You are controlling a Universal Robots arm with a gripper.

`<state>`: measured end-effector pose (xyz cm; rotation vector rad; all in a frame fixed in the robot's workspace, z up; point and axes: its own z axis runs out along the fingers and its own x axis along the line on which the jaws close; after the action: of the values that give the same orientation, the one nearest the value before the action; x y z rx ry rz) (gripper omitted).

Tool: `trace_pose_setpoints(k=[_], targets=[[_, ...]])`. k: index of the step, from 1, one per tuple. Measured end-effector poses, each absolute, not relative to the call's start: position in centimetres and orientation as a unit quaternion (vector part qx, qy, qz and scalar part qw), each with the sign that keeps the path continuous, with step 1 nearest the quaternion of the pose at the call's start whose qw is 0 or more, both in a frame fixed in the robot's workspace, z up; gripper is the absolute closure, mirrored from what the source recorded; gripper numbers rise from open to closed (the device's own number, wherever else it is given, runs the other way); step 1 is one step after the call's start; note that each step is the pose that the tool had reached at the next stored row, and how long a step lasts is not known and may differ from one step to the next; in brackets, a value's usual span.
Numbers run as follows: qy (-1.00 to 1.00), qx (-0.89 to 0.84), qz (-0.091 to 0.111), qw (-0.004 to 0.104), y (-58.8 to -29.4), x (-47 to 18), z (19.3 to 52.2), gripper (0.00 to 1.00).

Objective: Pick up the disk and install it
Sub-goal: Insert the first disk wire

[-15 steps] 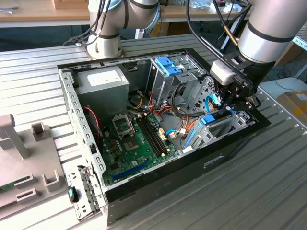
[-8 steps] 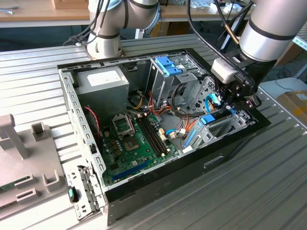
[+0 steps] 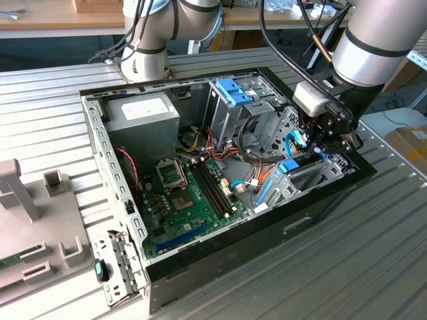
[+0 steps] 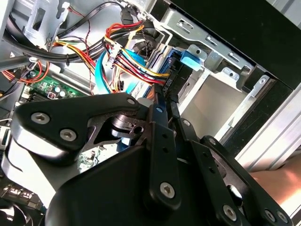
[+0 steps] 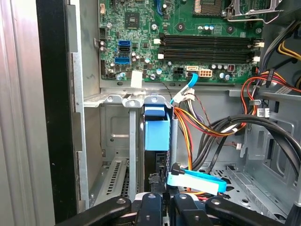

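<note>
Scanning from the exterior view's left, I see the open computer case lying on the ribbed counter, motherboard exposed. At the right, my pincer sits low over the drive bay, closed narrow on the disk, which stands edge-on in the slot. I judge installation nearly done, with release left.
</note>
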<state>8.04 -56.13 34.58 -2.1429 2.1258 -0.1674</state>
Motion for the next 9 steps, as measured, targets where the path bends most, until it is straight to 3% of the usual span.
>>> trace_pose_setpoints(k=[9], targets=[[0.708,-0.701,-0.056,0.059,-56.09,7.98,34.58,0.84]])
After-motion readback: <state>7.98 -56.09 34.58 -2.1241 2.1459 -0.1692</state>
